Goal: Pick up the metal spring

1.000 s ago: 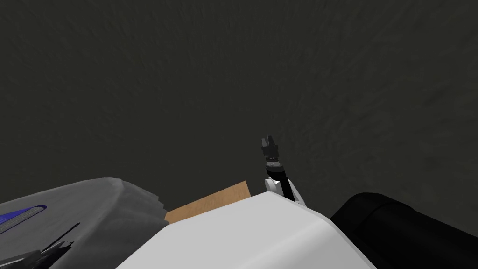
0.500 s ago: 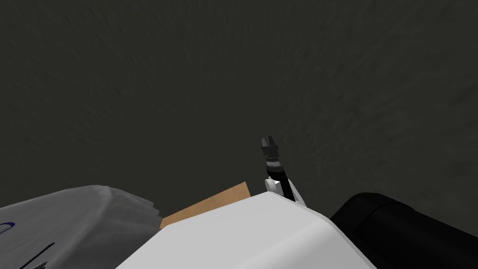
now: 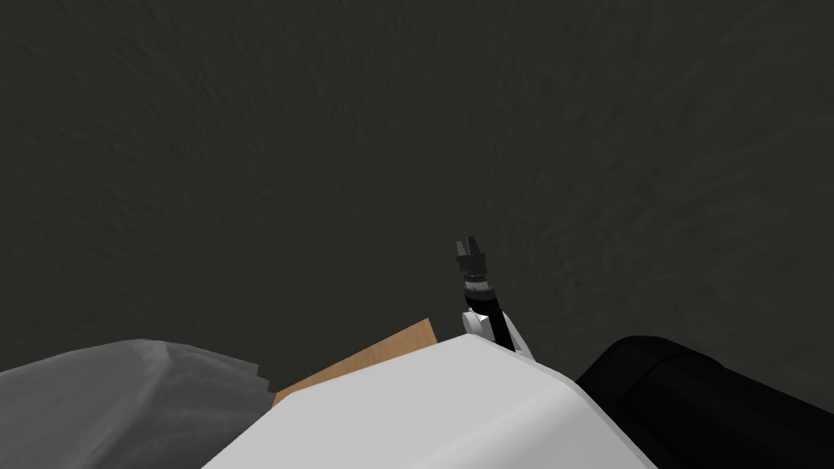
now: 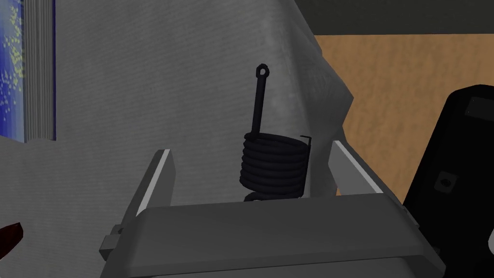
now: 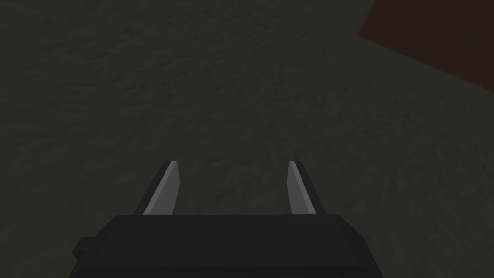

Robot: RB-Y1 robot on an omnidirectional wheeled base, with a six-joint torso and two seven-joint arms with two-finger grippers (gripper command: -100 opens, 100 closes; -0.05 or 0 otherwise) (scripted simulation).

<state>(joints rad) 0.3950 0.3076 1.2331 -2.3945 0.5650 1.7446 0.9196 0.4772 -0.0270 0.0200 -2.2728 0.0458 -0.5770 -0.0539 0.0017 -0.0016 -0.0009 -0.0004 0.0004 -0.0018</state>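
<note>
Black coiled spring (image 4: 275, 164) rests on a grey draped surface (image 4: 144, 96) and is framed between the spread fingers of the left gripper (image 4: 249, 147) (nearer one finger, touched by neither). The gap is probably kept wide so the coil can be straddled before closing. The right gripper (image 5: 233, 164), also spread, is held idle over dark floor (image 5: 193, 72).

**Tally by kind**

One dark coil spring (image 4: 275, 166), perhaps six turns (the dim render makes them hard to count), with one eyelet arm. Two grippers, the left gripper (image 4: 249, 147) and the right gripper (image 3: 468, 242), with two fingers each. From the right gripper in the head view: one grey sheet (image 3: 122, 399) at eight o'clock, one wooden patch (image 3: 366, 358) at seven, one black mass (image 3: 717, 407) at four.
</note>
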